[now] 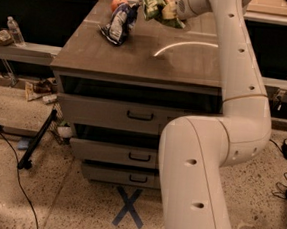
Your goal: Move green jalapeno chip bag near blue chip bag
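While aloft over cabinet [138, 56] rear, green jalapeno chip bag [154, 2] in jaws

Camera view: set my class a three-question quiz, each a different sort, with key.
1. True or false: the light green glossy chip bag lies on the floor.
2. The dark blue and white chip bag lies: A on the floor; B on the wooden cabinet top; C in a drawer.
3. Fill in: the gripper, above the cabinet's far edge, is shut on the ____ bag.
Key: false; B; green.
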